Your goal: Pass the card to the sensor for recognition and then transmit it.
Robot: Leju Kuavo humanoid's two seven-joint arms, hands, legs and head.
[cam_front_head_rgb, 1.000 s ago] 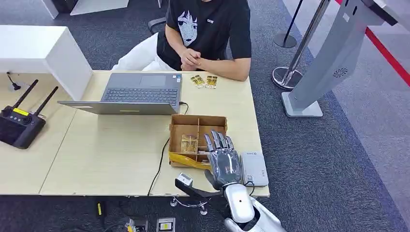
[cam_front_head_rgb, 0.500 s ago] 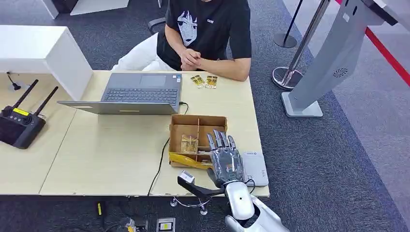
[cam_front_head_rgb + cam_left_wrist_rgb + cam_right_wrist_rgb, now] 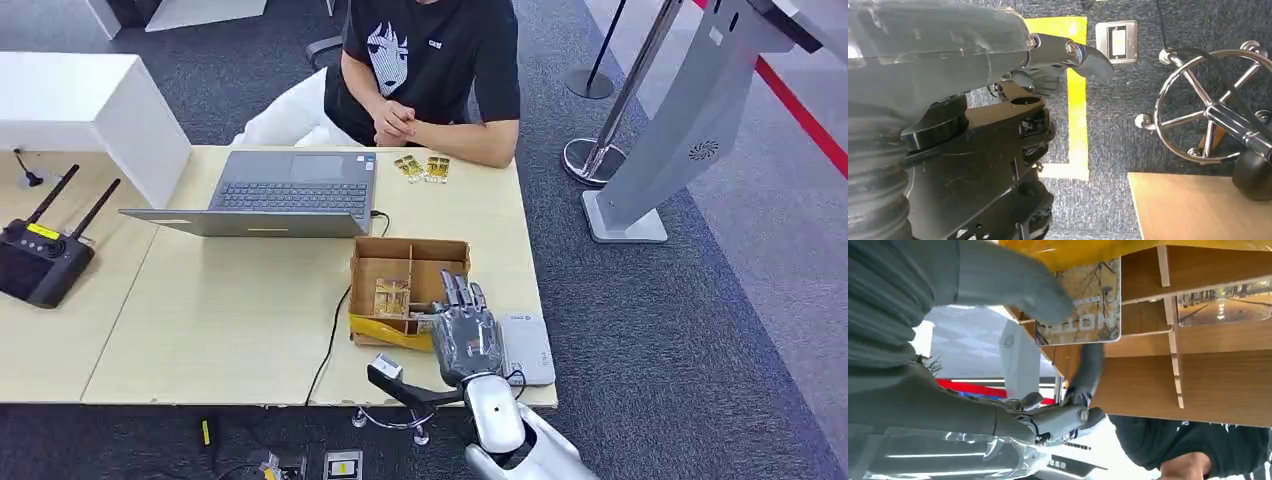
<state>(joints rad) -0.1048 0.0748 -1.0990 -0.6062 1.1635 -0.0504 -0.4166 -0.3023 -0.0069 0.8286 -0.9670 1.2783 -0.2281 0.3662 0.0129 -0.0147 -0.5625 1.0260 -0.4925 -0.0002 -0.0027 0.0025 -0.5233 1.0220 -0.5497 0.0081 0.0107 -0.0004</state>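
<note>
My right hand [image 3: 465, 330] reaches into the right front compartment of the brown cardboard box [image 3: 410, 250]. In the right wrist view its thumb [image 3: 1043, 297] lies on the face of a yellowish printed card [image 3: 1090, 305] and a dark finger [image 3: 1089, 370] runs behind it, so the card is pinched. A second card [image 3: 1223, 307] stands in the neighbouring compartment, and cards [image 3: 392, 297] show in the box's middle cell. The grey-white sensor [image 3: 527, 345] lies on the table just right of the hand. My left hand [image 3: 998, 55] hangs over the floor, holding nothing, a finger [image 3: 1078, 50] stretched out.
A person [image 3: 430, 60] sits across the table with hands clasped; two more cards [image 3: 422, 167] lie in front of them. An open laptop [image 3: 290, 195] sits behind the box, a black remote controller [image 3: 40, 260] at the far left. My right wrist's camera [image 3: 385, 375] is at the table's front edge.
My right hand has stayed nearly in place at the box's right front compartment, with the thumb drawn in. The person and the table's things have not moved.
</note>
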